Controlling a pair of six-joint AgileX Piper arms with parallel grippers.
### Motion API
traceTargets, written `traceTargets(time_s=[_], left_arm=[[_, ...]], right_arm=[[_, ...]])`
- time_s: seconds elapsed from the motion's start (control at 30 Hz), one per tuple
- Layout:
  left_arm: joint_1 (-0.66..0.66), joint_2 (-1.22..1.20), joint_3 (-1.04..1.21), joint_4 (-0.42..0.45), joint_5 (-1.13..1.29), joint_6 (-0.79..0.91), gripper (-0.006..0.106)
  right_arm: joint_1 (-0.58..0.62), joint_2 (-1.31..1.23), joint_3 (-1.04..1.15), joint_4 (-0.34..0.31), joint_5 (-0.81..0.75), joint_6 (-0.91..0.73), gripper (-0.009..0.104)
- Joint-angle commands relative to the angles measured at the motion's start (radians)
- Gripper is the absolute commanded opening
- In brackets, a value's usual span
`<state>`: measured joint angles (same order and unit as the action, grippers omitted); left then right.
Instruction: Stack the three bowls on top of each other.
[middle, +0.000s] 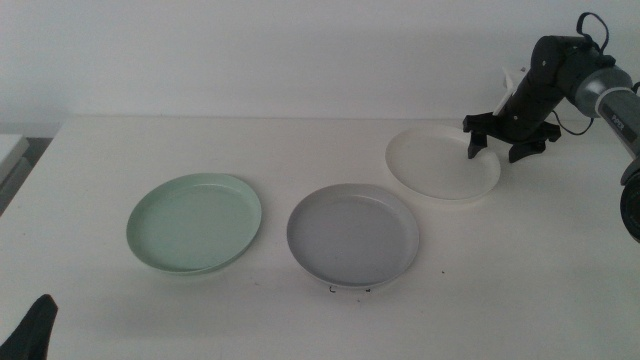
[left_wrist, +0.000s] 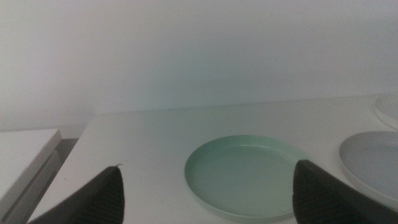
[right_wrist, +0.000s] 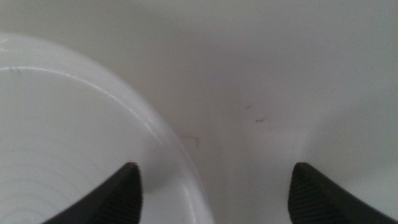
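Three bowls lie apart on the white table. The mint green bowl (middle: 195, 222) (left_wrist: 245, 176) is at the left, the grey bowl (middle: 353, 234) (left_wrist: 372, 163) in the middle near the front, and the white bowl (middle: 441, 162) (right_wrist: 68, 143) at the back right. My right gripper (middle: 507, 146) (right_wrist: 214, 186) hangs open over the white bowl's right rim, one jaw inside the rim and one outside. My left gripper (middle: 35, 325) (left_wrist: 208, 196) waits open at the front left corner, facing the green bowl.
A pale side surface (middle: 10, 150) (left_wrist: 25, 155) adjoins the table's left edge. A white wall rises behind the table. The white bowl's edge (left_wrist: 388, 109) shows in the left wrist view.
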<state>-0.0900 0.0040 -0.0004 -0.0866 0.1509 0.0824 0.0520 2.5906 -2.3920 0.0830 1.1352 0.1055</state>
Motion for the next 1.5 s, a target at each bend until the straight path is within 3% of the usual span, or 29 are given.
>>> traceTargets(time_s=[0.0,0.13,0.33,0.4,0.63,0.8,1.13,1.27,1.47], left_arm=[[0.0,-0.004,0.0,0.0,-0.012,-0.001,0.091],[0.0,-0.004,0.0,0.0,-0.012,-0.001,0.091],[0.0,-0.004,0.0,0.0,-0.012,-0.001,0.091],[0.0,-0.004,0.0,0.0,-0.012,-0.001,0.091],[0.0,-0.004,0.0,0.0,-0.012,-0.001,0.091],[0.0,-0.004,0.0,0.0,-0.012,-0.001,0.091],[0.0,-0.004,0.0,0.0,-0.012,-0.001,0.091],[0.0,-0.004,0.0,0.0,-0.012,-0.001,0.091],[0.0,-0.004,0.0,0.0,-0.012,-0.001,0.091]], right_arm=[[-0.001,0.013,-0.007,0.004,-0.008,-0.001,0.057],[-0.001,0.02,-0.007,0.004,-0.006,-0.001,0.043],[-0.001,0.018,-0.007,0.004,-0.011,-0.025,0.005],[-0.001,0.016,-0.007,0.002,-0.012,-0.03,-0.003],[-0.003,-0.101,-0.024,0.003,0.025,-0.036,-0.003],[0.012,-0.288,0.102,0.068,0.04,-0.076,-0.002],[0.217,-0.69,0.85,0.087,-0.411,-0.1,-0.002],[0.274,-0.684,0.933,0.128,-0.437,-0.098,-0.002],[0.321,-0.64,0.951,0.14,-0.478,-0.096,-0.002]])
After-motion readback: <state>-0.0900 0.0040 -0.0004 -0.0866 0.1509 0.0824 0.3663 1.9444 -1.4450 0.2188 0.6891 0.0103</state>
